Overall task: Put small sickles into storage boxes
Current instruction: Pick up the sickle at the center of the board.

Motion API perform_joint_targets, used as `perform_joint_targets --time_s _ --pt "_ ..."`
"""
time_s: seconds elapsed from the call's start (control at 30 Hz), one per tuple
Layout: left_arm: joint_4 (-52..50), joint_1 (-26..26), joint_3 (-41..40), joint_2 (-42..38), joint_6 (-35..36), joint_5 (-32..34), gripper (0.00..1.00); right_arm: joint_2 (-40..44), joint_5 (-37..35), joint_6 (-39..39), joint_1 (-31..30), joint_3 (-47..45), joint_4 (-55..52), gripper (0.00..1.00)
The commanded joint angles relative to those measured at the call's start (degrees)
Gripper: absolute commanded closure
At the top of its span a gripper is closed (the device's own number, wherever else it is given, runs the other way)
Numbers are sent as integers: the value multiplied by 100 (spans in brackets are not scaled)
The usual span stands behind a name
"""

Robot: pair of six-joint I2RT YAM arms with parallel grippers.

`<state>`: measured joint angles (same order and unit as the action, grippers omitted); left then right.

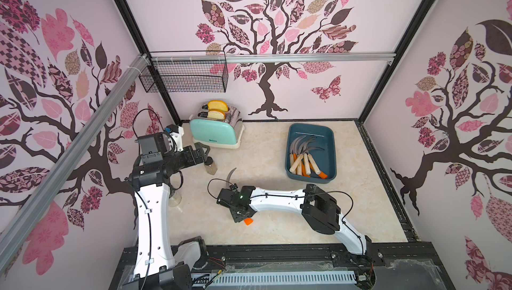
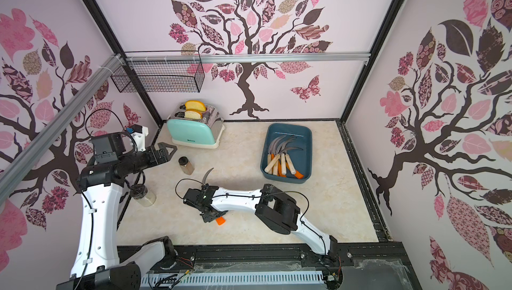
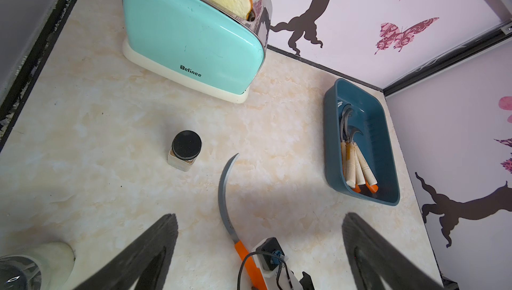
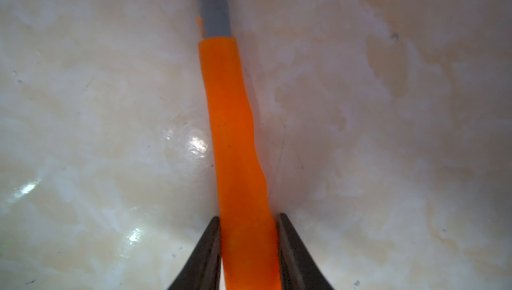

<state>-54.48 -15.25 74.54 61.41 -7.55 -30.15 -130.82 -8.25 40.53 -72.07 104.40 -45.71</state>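
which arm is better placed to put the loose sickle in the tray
Right: its end effector flanks the sickle's orange handle, and the tray sits on that side. The left end effector hangs open, farther off.

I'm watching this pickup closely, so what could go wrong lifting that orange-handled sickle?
The right gripper pinches the sickle near the handle's end, so the long blade may sag or twist. The blade tip lies near the jar and could knock it if swung away from the tray.
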Motion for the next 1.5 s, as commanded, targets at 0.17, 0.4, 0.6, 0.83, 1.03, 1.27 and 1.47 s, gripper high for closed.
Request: perform_joint_targets --time_s 0.17,0.4,0.6,0.83,1.03,1.27,1.47 --pt "208 -22 -71 4 -38 -80 3 -16 19 -133 -44 -131 -165 69" --pt "279 -23 -97 11 -73 -80 3 41 -103 -243 -44 -147 -150 75" --pt "384 -24 -101 -23 -60 -124 3 231 -221 -326 -27 -209 -100 77" --pt "455 -23 -39 3 -7 -200 4 720 -188 -377 72 -386 36 78" --pt "577 -22 -163 -2 100 -236 5 1174 -182 -482 166 -480 60 78" --pt "704 22 -256 98 24 -123 5 1968 84 -597 499 -938 296 78" --pt "956 797 -434 -71 145 960 5 2792 89 -823 978 -1223 268 78"
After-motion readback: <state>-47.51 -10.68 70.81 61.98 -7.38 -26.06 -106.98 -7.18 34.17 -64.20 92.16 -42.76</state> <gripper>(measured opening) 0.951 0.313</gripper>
